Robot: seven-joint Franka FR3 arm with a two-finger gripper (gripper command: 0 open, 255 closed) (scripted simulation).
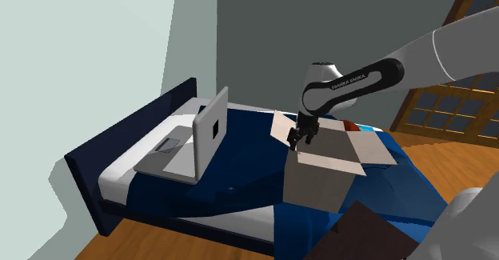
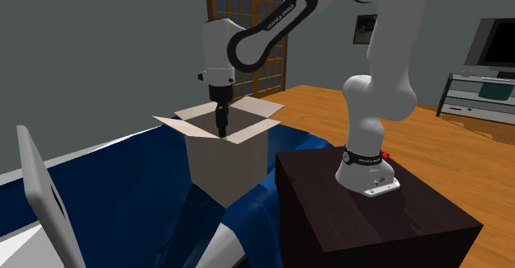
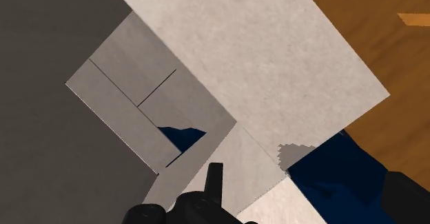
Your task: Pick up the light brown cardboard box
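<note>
In the shoulder view's lower right the dark brown stand (image 1: 369,233) sits nearest. The white arm (image 2: 388,52) stands on it and arches over toward the frame's middle. White lettering (image 1: 357,80) on its black forearm band reads FRANKA EMIKA. Just past the stand, in the middle of that view, the box (image 1: 318,185) stands upright on the bed (image 1: 240,178); it is a pale grey-brown carton with its top flaps spread open. The end effector (image 1: 297,140) points straight down at the box's open top, at the rim on the frame's left side where one flap folds outward. I cannot tell whether it is wide, narrow or gripping the wall. The wrist view looks into the box, where the bottom flaps leave a small gap with the blue cover (image 3: 182,136) showing through. Further left in the shoulder view, the grey laptop (image 1: 200,142) stands open on the bed's white end, apart from the box. Beyond lie grey walls (image 1: 320,26) and, at the upper right, a wooden door (image 1: 456,106) with glass panes.
</note>
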